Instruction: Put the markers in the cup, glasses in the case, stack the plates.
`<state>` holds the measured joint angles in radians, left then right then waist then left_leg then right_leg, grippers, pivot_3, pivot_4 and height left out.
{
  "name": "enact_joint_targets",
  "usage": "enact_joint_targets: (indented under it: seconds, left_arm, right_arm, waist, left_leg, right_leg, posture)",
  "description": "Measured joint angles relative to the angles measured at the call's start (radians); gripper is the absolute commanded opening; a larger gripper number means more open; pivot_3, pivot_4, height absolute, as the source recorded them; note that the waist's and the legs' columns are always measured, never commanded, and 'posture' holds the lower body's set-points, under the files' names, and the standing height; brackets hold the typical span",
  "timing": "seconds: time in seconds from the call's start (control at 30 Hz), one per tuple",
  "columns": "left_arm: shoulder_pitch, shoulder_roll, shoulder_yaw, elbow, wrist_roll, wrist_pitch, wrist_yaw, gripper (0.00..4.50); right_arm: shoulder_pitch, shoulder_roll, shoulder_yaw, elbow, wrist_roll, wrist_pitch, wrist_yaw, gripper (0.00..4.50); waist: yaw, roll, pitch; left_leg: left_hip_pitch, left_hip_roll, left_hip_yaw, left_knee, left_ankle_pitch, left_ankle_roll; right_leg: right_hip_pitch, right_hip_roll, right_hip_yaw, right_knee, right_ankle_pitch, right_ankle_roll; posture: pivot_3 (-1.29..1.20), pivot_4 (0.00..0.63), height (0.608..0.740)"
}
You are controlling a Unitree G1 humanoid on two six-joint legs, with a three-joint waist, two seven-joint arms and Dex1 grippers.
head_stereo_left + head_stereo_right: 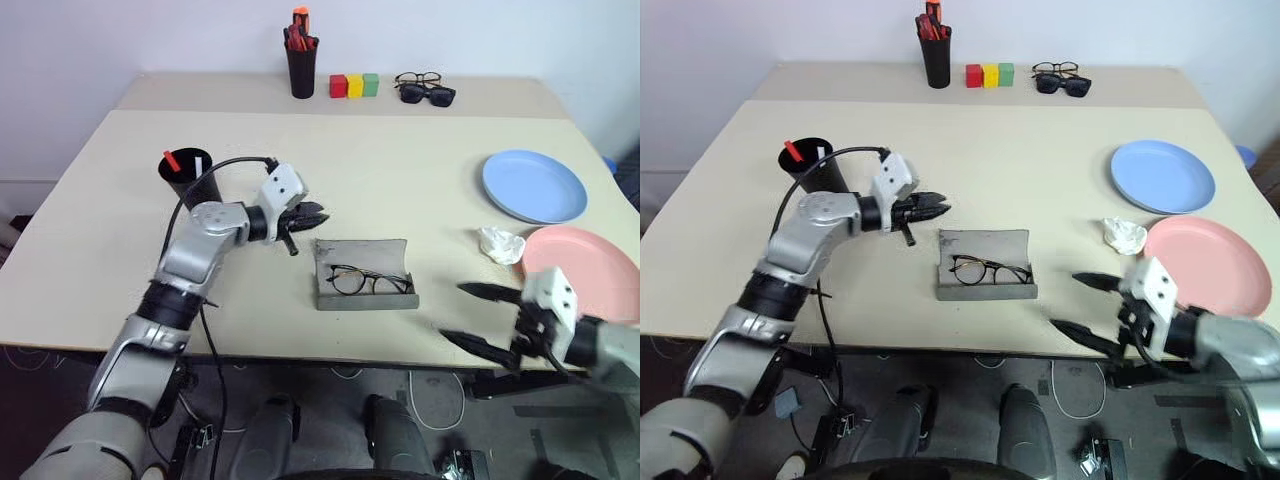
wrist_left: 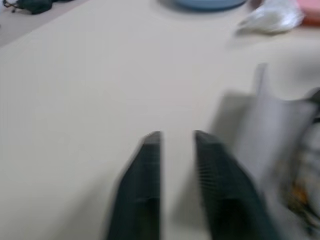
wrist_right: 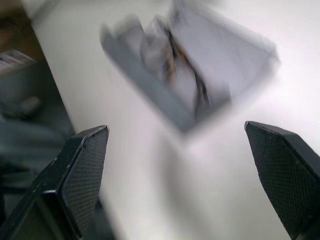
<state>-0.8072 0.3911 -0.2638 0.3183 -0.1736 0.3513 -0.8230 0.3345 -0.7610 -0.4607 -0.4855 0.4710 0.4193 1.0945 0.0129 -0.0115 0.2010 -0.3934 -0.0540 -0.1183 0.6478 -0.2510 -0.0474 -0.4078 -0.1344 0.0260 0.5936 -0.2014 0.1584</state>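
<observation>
I see the glasses (image 1: 368,281) lying in the open case (image 1: 362,256); left tool (image 1: 312,217) slightly open, empty; right tool (image 1: 478,315) spread wide, empty.

From my left hand (image 1: 312,216)'s own camera the open case (image 2: 272,135) just beside it is a grey smear, and I can't make out the glasses (image 2: 300,175) inside beyond a dark and orange blur at the picture's edge. The crumpled white thing (image 2: 272,19) far ahead of that hand is too soft to identify, and the blue plate (image 2: 210,4) beyond it is cut off by the edge. From my right hand (image 3: 187,165)'s camera the case and glasses ahead of its wide-spread fingers are motion-blurred. In the head view the pink plate (image 1: 590,262), beyond the right hand, runs off the edge. The markers (image 1: 172,160) sit mostly sunk in the cup (image 1: 188,176), behind the left hand.
</observation>
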Motion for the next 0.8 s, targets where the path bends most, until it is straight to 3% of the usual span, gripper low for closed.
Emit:
enact_joint_targets:
  seconds: [0.13,0.27,0.63,0.8]
  left_arm:
    - [-0.153,-0.085,-0.038,0.219,0.089,-0.088,0.020,0.03]
    - [-0.237,-0.116,-0.065,0.409,0.160,-0.197,-0.007,0.03]
    - [-0.345,-0.139,-0.102,0.720,0.239,-0.404,-0.343,0.03]
    - [-0.347,-0.138,-0.083,0.721,0.202,-0.285,-0.579,0.03]
  right_arm:
    - [0.221,0.077,-0.106,-0.053,-0.062,-0.081,-0.042,4.44]
    - [0.322,0.129,-0.130,-0.072,-0.112,-0.171,-0.081,4.44]
    - [0.366,0.188,-0.179,-0.037,-0.131,-0.298,-0.153,4.44]
    - [0.366,0.188,-0.188,-0.029,-0.110,-0.298,-0.166,4.44]
  waist:
    - [-0.009,-0.001,0.000]
    - [-0.024,-0.001,0.000]
    - [-0.022,-0.003,0.001]
    - [-0.023,-0.003,0.001]
  left_leg:
    - [0.001,0.001,0.001,-0.001,0.000,0.000]
    - [0.001,0.001,0.001,-0.001,0.000,0.000]
    - [0.000,0.001,0.001,-0.001,0.000,0.000]
    - [0.000,0.001,0.001,-0.001,0.000,0.000]
  right_leg:
    - [0.000,0.001,0.000,0.000,-0.003,0.005]
    - [0.000,0.000,0.000,0.000,-0.004,0.003]
    - [-0.001,0.000,0.000,0.000,-0.005,0.002]
    - [0.000,0.000,0.000,0.000,-0.005,0.001]
  posture:
    - [0.00,0.150,0.740]
    - [0.00,0.150,0.740]
    - [0.00,0.150,0.740]
    - [0.00,0.150,0.740]
